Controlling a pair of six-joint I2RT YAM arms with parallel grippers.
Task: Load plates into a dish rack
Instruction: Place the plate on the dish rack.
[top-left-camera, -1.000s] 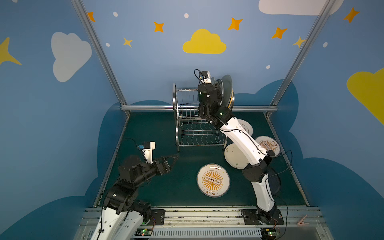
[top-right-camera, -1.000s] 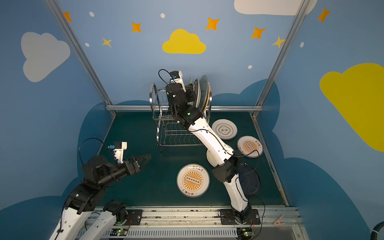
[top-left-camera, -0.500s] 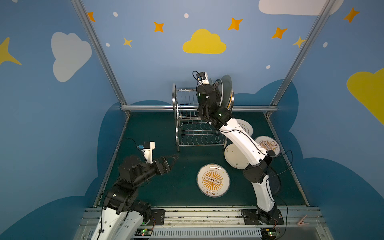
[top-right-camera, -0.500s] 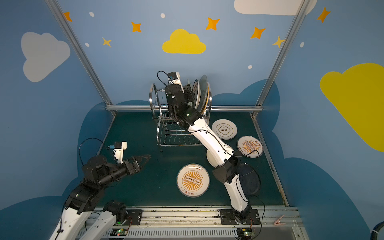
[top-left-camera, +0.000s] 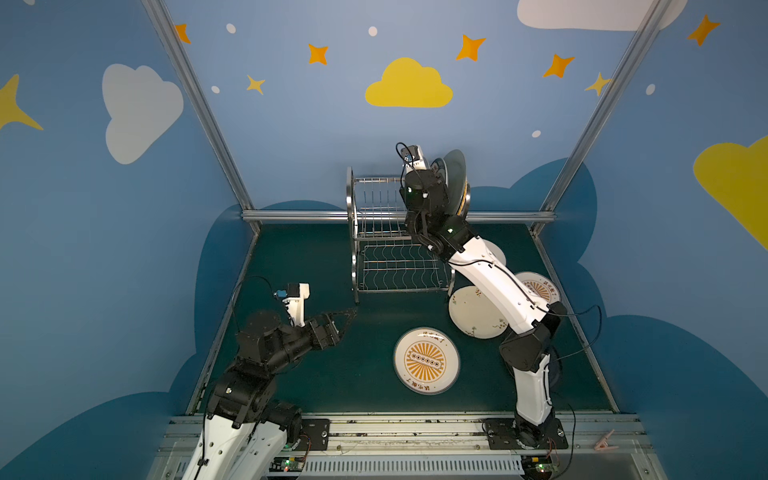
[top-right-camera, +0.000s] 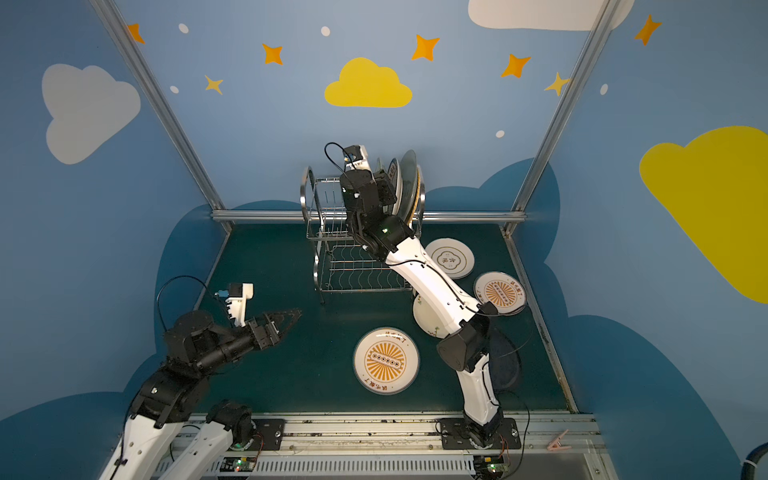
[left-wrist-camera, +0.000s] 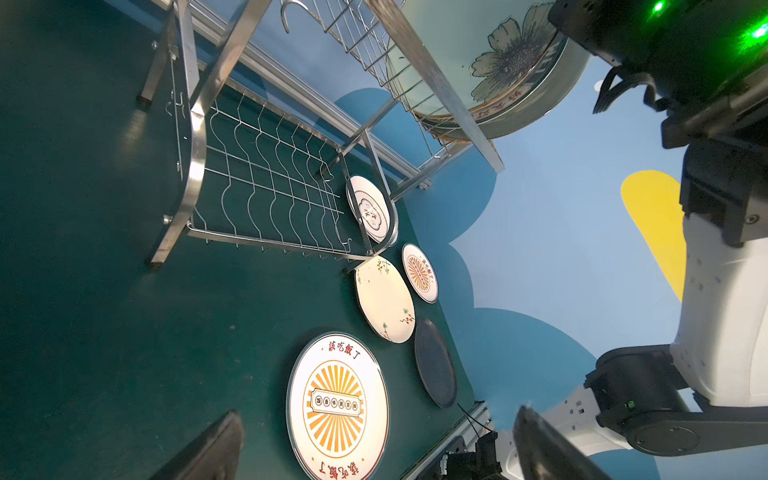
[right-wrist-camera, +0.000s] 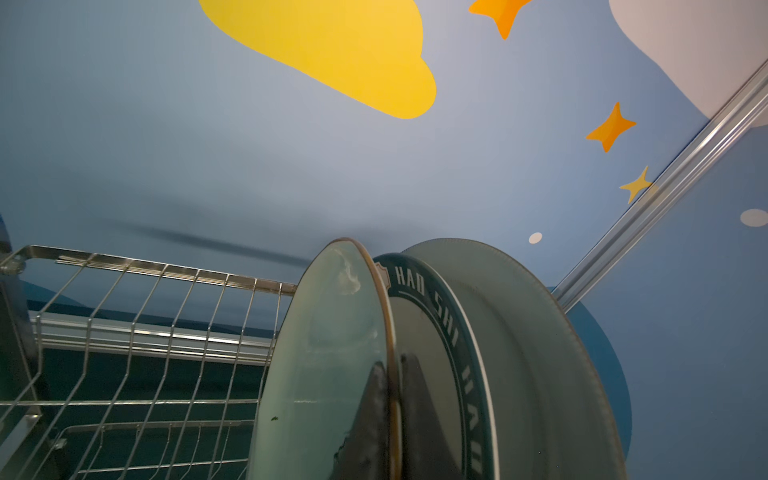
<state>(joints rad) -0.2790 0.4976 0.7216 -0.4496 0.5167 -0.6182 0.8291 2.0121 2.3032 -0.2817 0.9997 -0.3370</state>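
Observation:
The dish rack (top-left-camera: 376, 232) (top-right-camera: 332, 232) (right-wrist-camera: 137, 316) stands at the back of the table. Four plates stand on edge in its upper tier: a pale green flower-printed plate (right-wrist-camera: 324, 353) (left-wrist-camera: 498, 54), a green-lettered rim plate (right-wrist-camera: 436, 316), a ribbed pale green plate (right-wrist-camera: 519, 332) (top-left-camera: 455, 178) and a yellow-edged plate. My right gripper (right-wrist-camera: 392, 361) (top-right-camera: 386, 183) is shut on the flower-printed plate's rim, one finger on each face. My left gripper (top-left-camera: 347, 316) (top-right-camera: 293, 316) (left-wrist-camera: 374, 436) hovers open and empty over the near left of the table.
Flat on the green table (top-left-camera: 316, 365) lie a large sunburst plate (top-left-camera: 427, 359) (left-wrist-camera: 337, 405), a cream sprigged plate (top-left-camera: 473, 313), a small sunburst plate (top-right-camera: 500, 292), a white emblem plate (top-right-camera: 449, 257) and a dark navy plate (left-wrist-camera: 434, 361). Blue walls enclose three sides.
My right wrist has barely moved at the rack's upper tier with the flower-printed plate. The left arm has not moved.

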